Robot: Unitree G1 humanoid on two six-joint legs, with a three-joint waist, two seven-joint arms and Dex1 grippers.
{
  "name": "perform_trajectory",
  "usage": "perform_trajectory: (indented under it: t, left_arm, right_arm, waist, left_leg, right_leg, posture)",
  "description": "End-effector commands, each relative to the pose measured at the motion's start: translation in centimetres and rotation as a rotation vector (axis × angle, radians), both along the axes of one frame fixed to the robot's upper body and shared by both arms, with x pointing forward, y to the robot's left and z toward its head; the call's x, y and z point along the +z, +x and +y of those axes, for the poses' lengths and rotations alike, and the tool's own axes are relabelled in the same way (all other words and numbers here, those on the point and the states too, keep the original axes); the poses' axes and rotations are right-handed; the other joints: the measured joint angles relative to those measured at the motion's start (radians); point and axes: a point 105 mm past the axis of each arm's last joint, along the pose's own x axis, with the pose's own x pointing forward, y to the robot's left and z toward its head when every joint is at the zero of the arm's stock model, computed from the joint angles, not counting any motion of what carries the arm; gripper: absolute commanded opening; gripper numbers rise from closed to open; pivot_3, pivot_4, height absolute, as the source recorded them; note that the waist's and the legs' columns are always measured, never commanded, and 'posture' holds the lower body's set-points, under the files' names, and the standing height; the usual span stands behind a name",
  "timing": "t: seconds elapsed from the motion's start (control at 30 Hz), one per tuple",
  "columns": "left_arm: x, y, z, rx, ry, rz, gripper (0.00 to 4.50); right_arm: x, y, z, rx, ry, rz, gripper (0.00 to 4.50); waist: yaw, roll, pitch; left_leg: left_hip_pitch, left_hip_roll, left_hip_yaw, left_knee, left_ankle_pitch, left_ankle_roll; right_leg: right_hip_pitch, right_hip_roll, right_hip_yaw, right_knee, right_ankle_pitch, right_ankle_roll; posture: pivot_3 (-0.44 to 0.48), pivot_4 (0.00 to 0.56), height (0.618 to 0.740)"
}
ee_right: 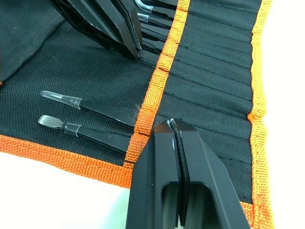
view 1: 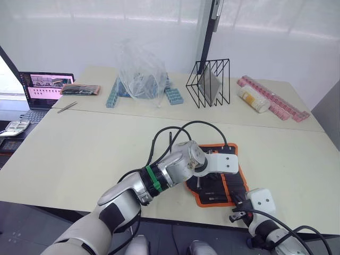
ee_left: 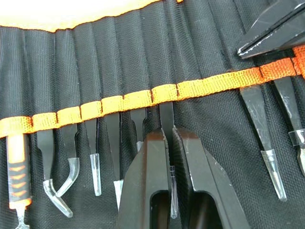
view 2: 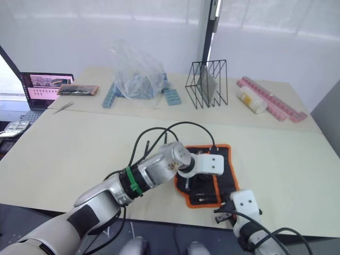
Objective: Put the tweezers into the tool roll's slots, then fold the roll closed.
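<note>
The tool roll [view 1: 237, 178] lies open near the table's front edge, black with orange edging. An orange strip [ee_left: 143, 98] crosses its slots [ee_left: 95, 57]. Several black tweezers [ee_left: 263, 136] sit under the strip with their clear-capped tips sticking out. My left gripper [ee_left: 170, 143] is down on the roll, shut on one tweezer [ee_left: 167, 112] whose far end is under the strip. My right gripper [ee_right: 173, 126] is shut with nothing between its fingers, its tip at the orange strip [ee_right: 155, 90] near the roll's front edge. Two more tweezers [ee_right: 95, 109] lie tucked beside it.
At the back of the table stand a black wire rack [view 1: 209, 83], a clear plastic bag [view 1: 139, 74], pink boxes [view 1: 273, 98] and a laptop [view 1: 45, 87]. A silver tweezer [view 1: 67, 107] and an orange-edged packet [view 1: 81, 89] lie at the far left.
</note>
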Motion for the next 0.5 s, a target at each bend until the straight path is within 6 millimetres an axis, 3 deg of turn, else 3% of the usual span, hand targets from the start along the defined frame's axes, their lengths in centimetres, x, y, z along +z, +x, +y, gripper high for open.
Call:
perform_trajectory:
  t: [0.03, 0.17, 0.33, 0.5]
  left_arm:
    - [0.9, -0.7, -1.0, -0.052, -0.052, -0.015, 0.02]
    - [1.2, -0.3, -0.5, -0.035, -0.066, -0.016, 0.02]
    - [2.0, 0.2, 0.4, -0.028, -0.081, -0.021, 1.70]
    - [5.3, 0.9, 2.6, -0.039, -0.117, -0.051, 3.36]
  right_arm:
    - [-3.7, -1.6, 0.6, 0.017, 0.025, 0.176, 0.00]
    - [-3.8, -1.5, 0.7, 0.018, 0.026, 0.176, 0.00]
    - [-3.8, -1.4, 0.8, 0.022, 0.025, 0.175, 0.00]
    - [-3.9, -1.2, 0.8, 0.029, 0.022, 0.174, 0.00]
  waist:
    - [0.000, 0.000, 0.000]
    - [-0.002, 0.000, 0.000]
    - [-0.009, 0.001, 0.000]
    - [-0.016, 0.001, 0.000]
  left_leg:
    - [0.000, 0.000, 0.000, 0.000, 0.000, 0.000]
    - [0.000, 0.000, 0.000, 0.000, 0.000, 0.000]
    - [0.000, 0.000, 0.000, 0.000, 0.000, 0.000]
    - [0.001, 0.001, 0.000, 0.000, 0.000, 0.000]
  right_leg:
    - [0.000, 0.000, 0.000, 0.000, 0.000, 0.000]
    - [0.000, 0.000, 0.000, 0.000, 0.000, 0.000]
    - [0.000, 0.000, 0.000, 0.001, 0.000, 0.000]
    - [0.000, 0.002, 0.000, 0.003, 0.000, 0.000]
  posture:
    - [0.000, 0.150, 0.705]
    - [0.000, 0.150, 0.705]
    - [0.000, 0.150, 0.705]
    - [0.000, 0.150, 0.705]
